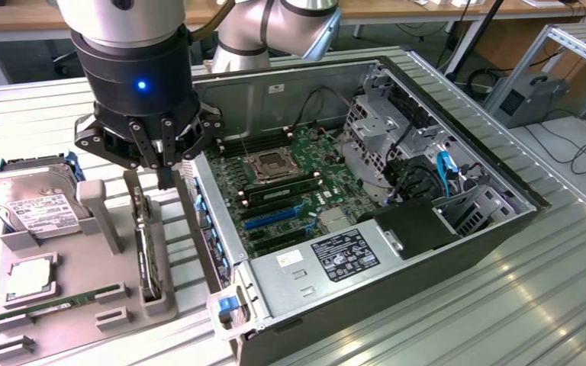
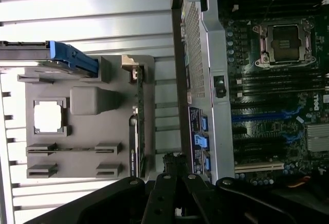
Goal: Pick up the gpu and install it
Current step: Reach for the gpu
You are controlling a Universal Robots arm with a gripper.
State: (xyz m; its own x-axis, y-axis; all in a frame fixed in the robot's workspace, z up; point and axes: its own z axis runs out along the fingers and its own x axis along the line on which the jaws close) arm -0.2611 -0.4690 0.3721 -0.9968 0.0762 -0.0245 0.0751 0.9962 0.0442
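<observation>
Hovering at the upper left of the exterior view, the gripper (image 1: pixel 164 177) is seen clenched shut, nothing grasped, just above the upper end of the gpu (image 1: pixel 147 248). The card is stood on edge in a slot of the grey holder (image 1: pixel 69 335) at the lower left of the frame, just beside the open computer case (image 1: pixel 497 221) on the table (image 1: pixel 537 305). A hard drive (image 1: pixel 28 200) is propped at the exterior view's left, and the motherboard (image 1: pixel 293 191) is exposed inside the case.
</observation>
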